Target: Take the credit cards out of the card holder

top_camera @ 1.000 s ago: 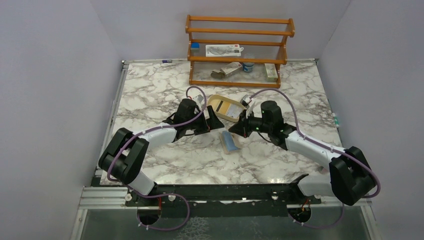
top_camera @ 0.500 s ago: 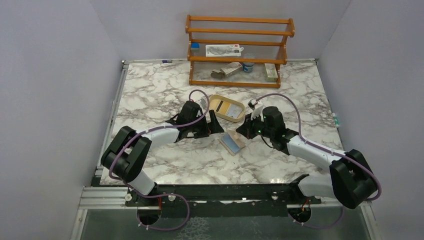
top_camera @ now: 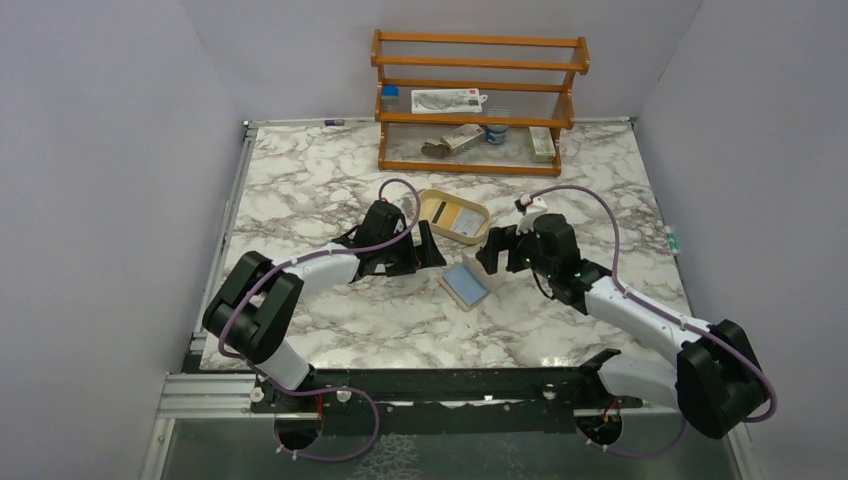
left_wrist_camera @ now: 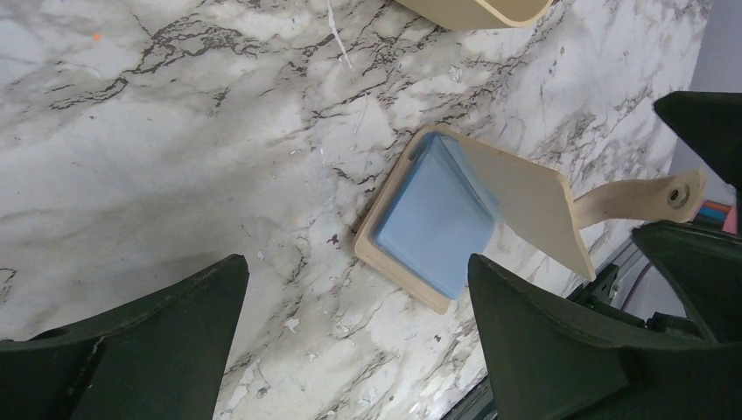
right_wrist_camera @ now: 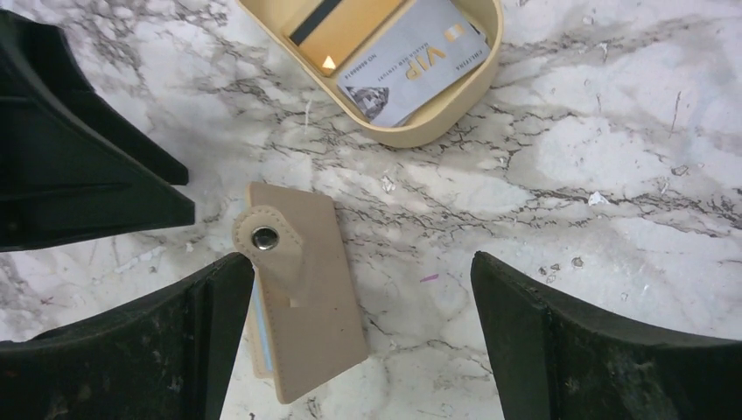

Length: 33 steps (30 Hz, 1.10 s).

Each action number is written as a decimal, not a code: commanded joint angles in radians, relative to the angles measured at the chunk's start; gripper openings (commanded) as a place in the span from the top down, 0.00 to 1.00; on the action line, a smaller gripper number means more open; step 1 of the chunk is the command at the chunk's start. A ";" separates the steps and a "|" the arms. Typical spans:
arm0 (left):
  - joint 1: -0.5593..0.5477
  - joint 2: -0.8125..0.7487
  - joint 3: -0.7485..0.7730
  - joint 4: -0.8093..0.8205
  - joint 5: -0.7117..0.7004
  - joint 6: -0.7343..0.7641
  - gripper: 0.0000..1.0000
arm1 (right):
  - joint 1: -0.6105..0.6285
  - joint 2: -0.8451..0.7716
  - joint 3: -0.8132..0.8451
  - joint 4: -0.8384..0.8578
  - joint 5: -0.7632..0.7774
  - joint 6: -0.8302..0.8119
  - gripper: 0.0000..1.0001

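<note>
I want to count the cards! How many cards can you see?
2. The yellow-orange card and the grey VIP card both lie in the tan tray. The card holder might hide more.

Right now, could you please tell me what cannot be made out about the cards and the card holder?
- Left wrist view: the card holder's tan flap covers part of the blue panel, so any card left inside is hidden.
- Right wrist view: the yellow-orange card in the tray is cut by the top edge.
- Top view: items on the wooden rack are too small to identify.
</note>
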 commanded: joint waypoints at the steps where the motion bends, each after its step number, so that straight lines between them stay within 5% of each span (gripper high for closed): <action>1: -0.005 0.000 0.028 -0.025 -0.019 0.024 0.05 | -0.007 -0.077 -0.007 -0.008 -0.064 0.003 0.00; 11: -0.006 -0.004 0.017 -0.029 -0.029 0.024 0.05 | 0.009 -0.080 0.015 -0.118 -0.195 -0.010 0.00; 18: -0.009 0.006 0.027 -0.030 -0.029 0.027 0.05 | 0.227 0.037 0.083 -0.192 0.043 -0.051 0.00; 33: -0.009 -0.013 0.017 -0.047 -0.046 0.024 0.05 | 0.338 0.182 0.137 -0.252 0.183 -0.098 0.00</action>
